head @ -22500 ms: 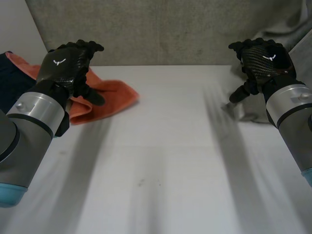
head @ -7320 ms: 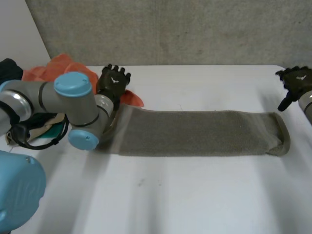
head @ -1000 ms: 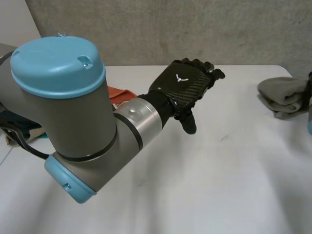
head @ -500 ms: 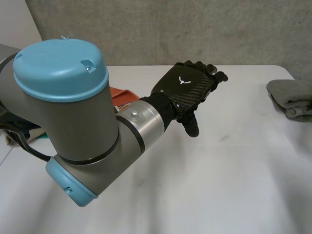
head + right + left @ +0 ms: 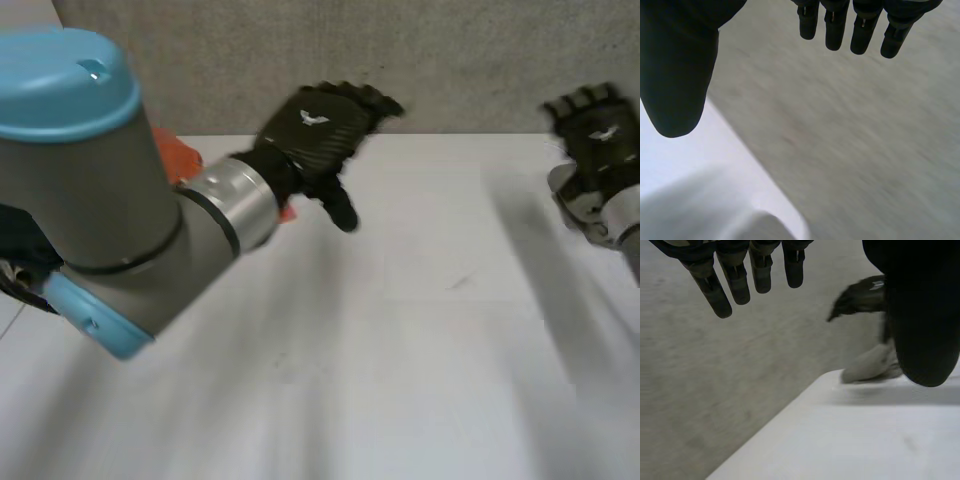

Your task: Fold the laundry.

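Head view: we log a white table (image 5: 420,330) and a grey textured wall (image 5: 460,50). Folded grey towel (image 5: 572,205) lies under the right hand (image 5: 598,135), fingers straight; left hand (image 5: 318,128) well apart, fingers straight.

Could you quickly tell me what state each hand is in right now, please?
Left hand: open, holding nothing.
Right hand: open, holding nothing.
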`<state>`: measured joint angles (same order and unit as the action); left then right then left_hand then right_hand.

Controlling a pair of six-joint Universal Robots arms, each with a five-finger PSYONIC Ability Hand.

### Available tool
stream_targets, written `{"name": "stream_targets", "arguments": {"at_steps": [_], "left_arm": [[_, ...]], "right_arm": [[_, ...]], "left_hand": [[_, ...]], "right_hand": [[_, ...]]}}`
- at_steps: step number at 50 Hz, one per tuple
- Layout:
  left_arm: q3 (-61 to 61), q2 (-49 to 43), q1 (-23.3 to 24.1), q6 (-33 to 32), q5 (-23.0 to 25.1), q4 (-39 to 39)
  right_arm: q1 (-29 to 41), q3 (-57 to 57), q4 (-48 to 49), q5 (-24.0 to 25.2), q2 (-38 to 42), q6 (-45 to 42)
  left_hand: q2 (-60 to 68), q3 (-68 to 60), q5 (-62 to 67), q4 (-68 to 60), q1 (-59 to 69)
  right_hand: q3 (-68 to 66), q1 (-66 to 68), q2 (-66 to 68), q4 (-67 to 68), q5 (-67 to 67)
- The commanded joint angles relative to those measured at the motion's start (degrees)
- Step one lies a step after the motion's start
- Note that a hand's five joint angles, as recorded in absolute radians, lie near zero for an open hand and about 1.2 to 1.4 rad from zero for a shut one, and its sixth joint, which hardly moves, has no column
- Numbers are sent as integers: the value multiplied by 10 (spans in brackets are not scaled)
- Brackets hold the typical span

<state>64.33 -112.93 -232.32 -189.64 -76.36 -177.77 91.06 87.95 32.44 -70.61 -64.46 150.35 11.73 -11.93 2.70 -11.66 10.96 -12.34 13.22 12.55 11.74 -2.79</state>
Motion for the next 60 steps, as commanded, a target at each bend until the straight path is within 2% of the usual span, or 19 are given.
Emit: {"name": "stream_targets", "arguments": {"at_steps": [1,4,5,8,10,16,20,23,27,29,30,31,35,39,42,48,50,53,60], "left_arm": [[-4,-25,-113,-14,-8,-70],[-11,-59,-154,-45,-9,-100],[-21,-83,-183,-75,-5,-114],[-46,-124,-216,-129,-1,-129],[-82,-184,-244,-193,2,-128],[-175,-310,-278,-357,19,-115],[-220,-373,-298,-411,20,-115],[-252,-403,-301,-418,21,-109],[-293,-435,-301,-418,20,-94],[-297,-433,-299,-418,19,-79],[-294,-429,-297,-416,17,-76],[-293,-425,-292,-413,16,-74],[-266,-368,-260,-373,-4,-73],[-203,-269,-226,-251,-18,-74],[-138,-181,-191,-113,-16,-66],[-25,-62,-94,50,1,-50],[24,-24,-54,76,5,-58],[56,-12,-25,79,3,-74],[97,-78,51,52,2,-77]], "right_arm": [[24,136,-53,116,-96,-5],[32,157,-103,124,-110,-10],[33,160,-115,124,-111,-11],[34,172,-160,127,-113,-18],[33,178,-174,123,-114,-28],[27,196,-187,119,-115,-62],[25,202,-187,119,-115,-64],[25,207,-188,118,-114,-64],[25,216,-188,119,-115,-65],[25,218,-188,116,-116,-65],[25,218,-188,115,-117,-64],[25,219,-189,115,-119,-64],[25,220,-191,113,-134,-63],[25,218,-190,112,-151,-59],[24,217,-188,107,-174,-52],[14,208,-188,79,-200,-27],[11,202,-189,66,-207,-10],[10,194,-189,59,-207,9],[-5,190,-191,59,-206,18]], "left_hand": [[-15,17,-25,14,-7],[-15,17,-25,14,-7],[-15,17,-25,14,-7],[-12,14,-21,11,-4],[-12,14,-21,11,-4],[-10,12,-20,9,-2],[-3,5,-13,3,4],[15,-13,5,-16,23],[198,-196,188,-199,206],[444,-443,435,-445,452],[597,-595,588,-598,605],[682,-680,672,-683,690],[683,-681,673,-683,690],[683,-681,673,-683,690],[683,-681,673,-683,690],[683,-681,673,-683,690],[683,-681,673,-683,690],[683,-681,673,-683,690],[683,-681,673,-683,690]], "right_hand": [[23,-32,-26,-17,28],[23,-32,-26,-17,28],[23,-32,-26,-17,28],[23,-32,-26,-17,28],[23,-32,-26,-17,28],[23,-32,-26,-17,28],[23,-32,-26,-17,28],[23,-32,-26,-17,28],[23,-32,-26,-17,28],[23,-32,-26,-17,28],[23,-32,-26,-17,28],[23,-32,-26,-17,28],[23,-32,-26,-17,28],[23,-32,-26,-17,28],[23,-32,-26,-17,28],[23,-32,-26,-17,28],[23,-32,-26,-17,28],[23,-32,-26,-17,28],[23,-32,-26,-17,28]]}}
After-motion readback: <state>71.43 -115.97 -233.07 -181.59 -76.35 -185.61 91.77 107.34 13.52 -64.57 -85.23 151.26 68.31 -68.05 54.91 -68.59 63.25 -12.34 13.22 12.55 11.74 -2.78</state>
